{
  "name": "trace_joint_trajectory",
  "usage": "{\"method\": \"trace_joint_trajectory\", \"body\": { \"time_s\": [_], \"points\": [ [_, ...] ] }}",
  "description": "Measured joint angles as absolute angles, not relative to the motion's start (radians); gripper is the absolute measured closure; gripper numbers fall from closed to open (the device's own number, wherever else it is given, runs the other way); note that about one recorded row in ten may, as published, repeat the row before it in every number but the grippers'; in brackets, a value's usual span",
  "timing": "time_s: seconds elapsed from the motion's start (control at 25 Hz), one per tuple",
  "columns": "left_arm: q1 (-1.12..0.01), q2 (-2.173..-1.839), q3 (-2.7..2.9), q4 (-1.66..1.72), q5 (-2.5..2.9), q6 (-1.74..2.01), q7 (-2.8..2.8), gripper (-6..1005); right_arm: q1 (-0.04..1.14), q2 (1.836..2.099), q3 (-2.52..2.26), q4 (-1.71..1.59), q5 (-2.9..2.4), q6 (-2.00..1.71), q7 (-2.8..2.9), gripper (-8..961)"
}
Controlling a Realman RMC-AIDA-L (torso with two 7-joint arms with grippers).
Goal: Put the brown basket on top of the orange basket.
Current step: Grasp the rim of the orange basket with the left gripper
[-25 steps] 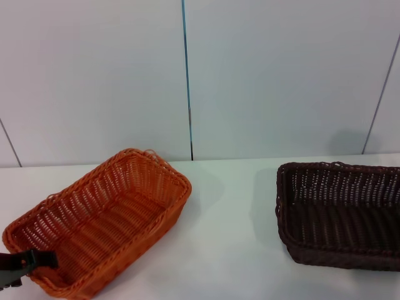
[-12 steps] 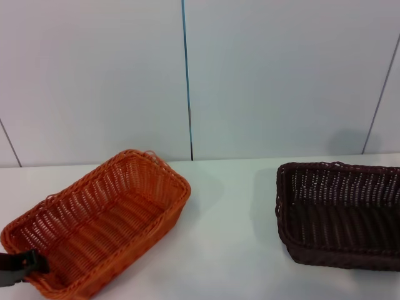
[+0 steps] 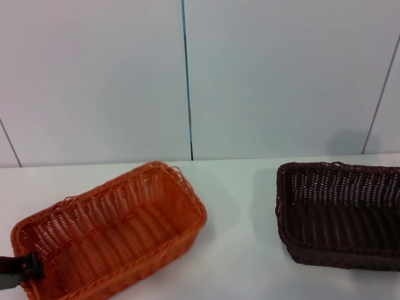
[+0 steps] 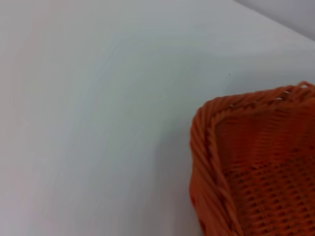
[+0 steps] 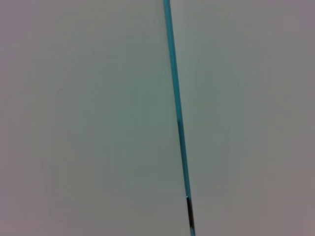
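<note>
The left pincer [image 3: 25, 267] pinches the orange basket's [image 3: 112, 228] near rim; drag it smoothly across the tabletop [image 3: 240, 206] toward the brown basket [image 3: 340, 215], keeping it flat.

Orange basket [image 3: 112, 234], woven, rectangular, braided rim, empty, sits skewed at tabletop's left near edge; brown basket [image 3: 340, 212], same woven style, empty, upright at far right, well apart, partly cut off.
</note>
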State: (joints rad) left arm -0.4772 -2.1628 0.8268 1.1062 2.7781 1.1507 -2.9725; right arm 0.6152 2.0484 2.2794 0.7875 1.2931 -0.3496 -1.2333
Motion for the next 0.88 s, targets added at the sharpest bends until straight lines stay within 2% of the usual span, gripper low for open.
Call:
{"method": "trace_joint_trajectory", "body": {
  "time_s": [0.16, 0.88],
  "points": [
    [-0.477, -2.161, 0.823, 1.107, 2.778, 1.165, -2.972, 824, 0.615, 2.049, 2.279, 0.787, 1.293, -0.35, -1.234, 344],
    [-0.48, -2.156, 0.815, 1.161, 2.788, 1.191, -2.971, 841, 0.618, 2.051, 2.278, 0.789, 1.293, -0.347, -1.235, 344]
  ]
}}
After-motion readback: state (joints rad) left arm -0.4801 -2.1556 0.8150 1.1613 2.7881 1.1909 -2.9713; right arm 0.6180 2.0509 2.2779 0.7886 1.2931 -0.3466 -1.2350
